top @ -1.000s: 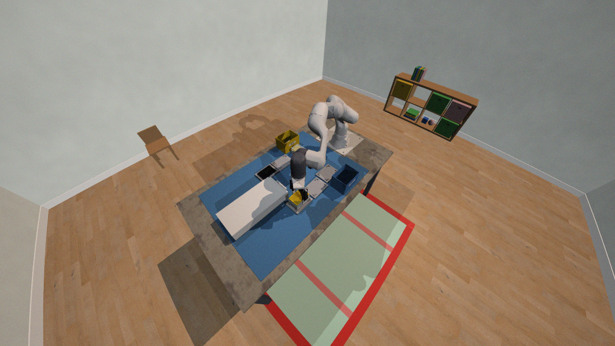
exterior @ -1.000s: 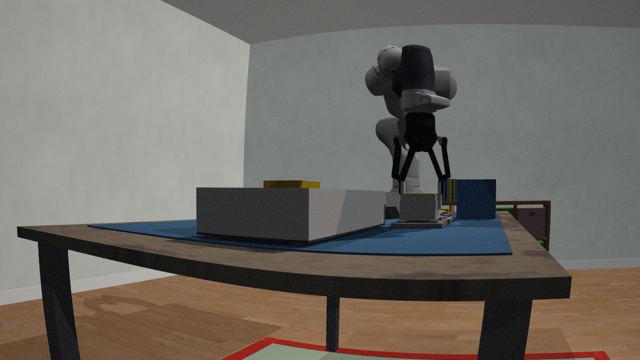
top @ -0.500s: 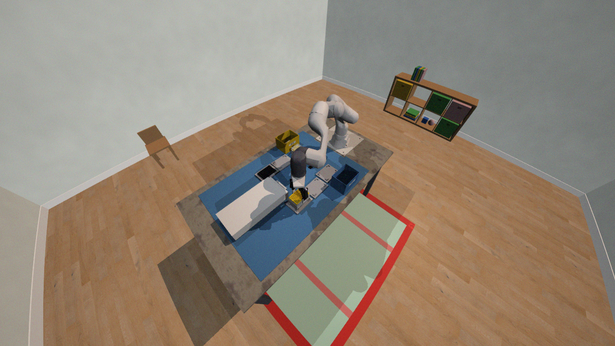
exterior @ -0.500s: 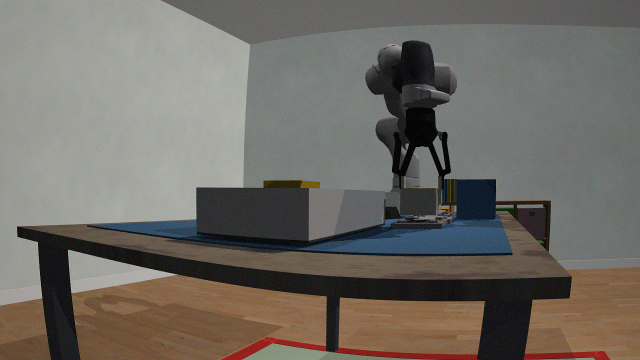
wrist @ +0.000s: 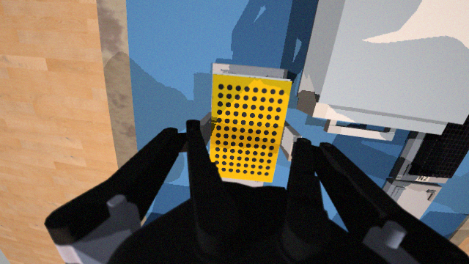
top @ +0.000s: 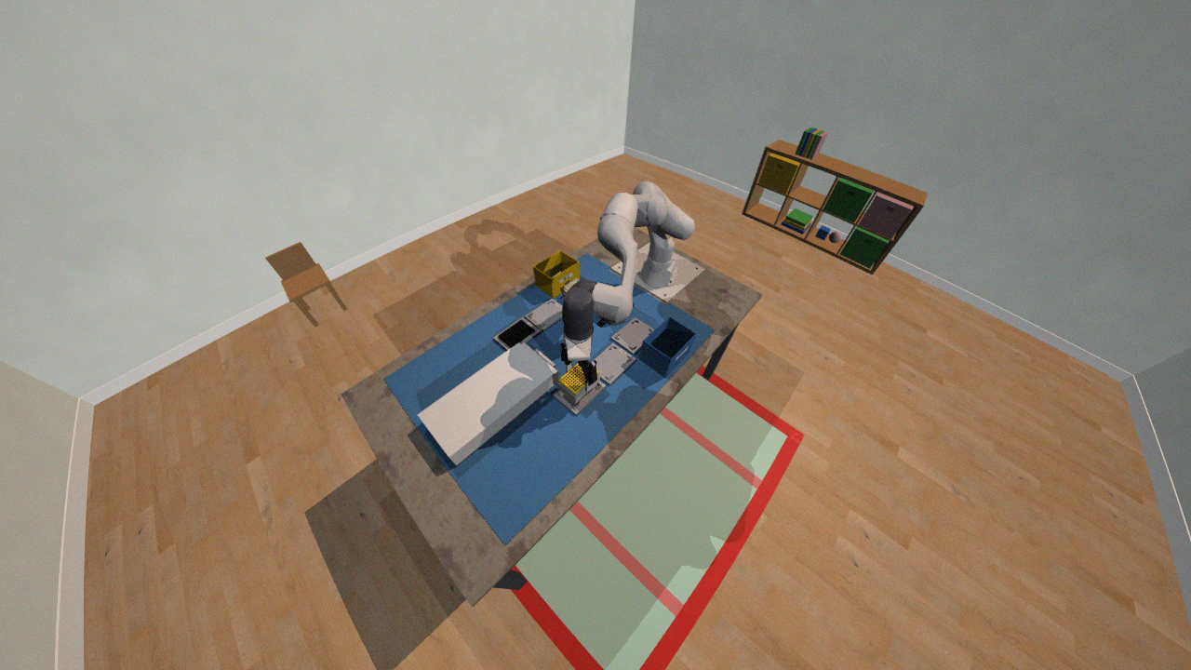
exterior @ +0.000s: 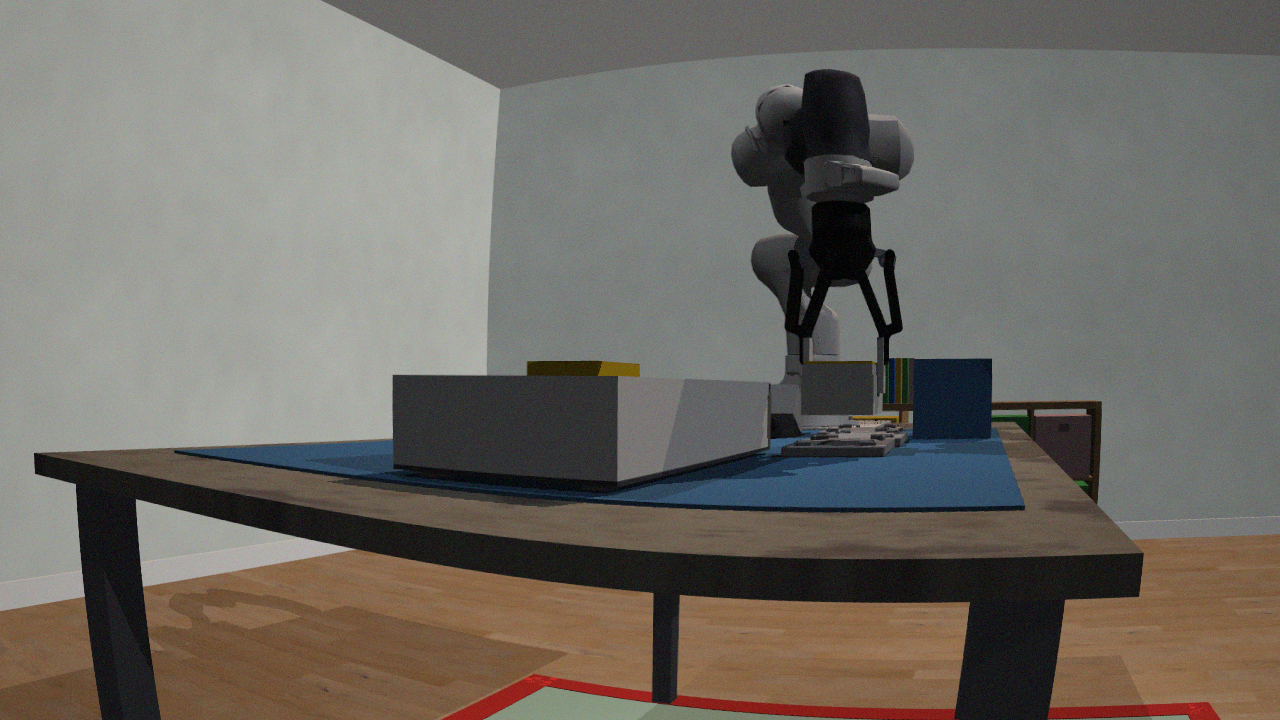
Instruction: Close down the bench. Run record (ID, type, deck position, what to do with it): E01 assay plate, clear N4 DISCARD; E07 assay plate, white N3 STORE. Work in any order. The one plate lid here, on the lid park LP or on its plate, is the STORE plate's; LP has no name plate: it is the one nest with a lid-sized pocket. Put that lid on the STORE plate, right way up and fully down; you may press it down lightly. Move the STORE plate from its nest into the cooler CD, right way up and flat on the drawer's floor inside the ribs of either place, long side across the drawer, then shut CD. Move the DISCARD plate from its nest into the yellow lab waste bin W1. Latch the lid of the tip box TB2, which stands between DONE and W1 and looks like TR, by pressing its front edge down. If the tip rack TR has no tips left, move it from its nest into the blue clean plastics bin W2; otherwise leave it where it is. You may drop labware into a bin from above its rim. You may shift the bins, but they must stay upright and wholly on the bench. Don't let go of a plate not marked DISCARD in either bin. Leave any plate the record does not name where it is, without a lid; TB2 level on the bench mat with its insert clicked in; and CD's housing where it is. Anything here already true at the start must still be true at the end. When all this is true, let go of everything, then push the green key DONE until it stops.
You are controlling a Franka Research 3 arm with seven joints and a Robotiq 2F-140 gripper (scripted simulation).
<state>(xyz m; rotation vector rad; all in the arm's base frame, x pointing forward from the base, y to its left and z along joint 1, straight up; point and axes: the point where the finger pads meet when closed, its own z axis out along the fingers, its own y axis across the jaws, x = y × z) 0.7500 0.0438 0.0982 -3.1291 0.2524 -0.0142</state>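
Observation:
The tip rack TR (wrist: 249, 126) is a grey box with a yellow top full of dark, empty holes. My gripper (wrist: 245, 125) is shut on its long sides. In the exterior view the rack (exterior: 836, 386) hangs a little above its grey nest (exterior: 841, 440), with my gripper (exterior: 841, 358) around its top. In the top view the rack (top: 571, 381) is at the near end of the nest row, under my gripper (top: 580, 367). The blue bin W2 (top: 668, 345) stands to the right of the nests. The yellow bin W1 (top: 555, 272) stands at the far side.
The white cooler CD (top: 491, 399) stands shut just left of the rack and also shows large in the exterior view (exterior: 572, 425). Two grey nests (top: 620, 350) lie between the rack and W2. A nest with a black inside (top: 516, 334) lies behind CD.

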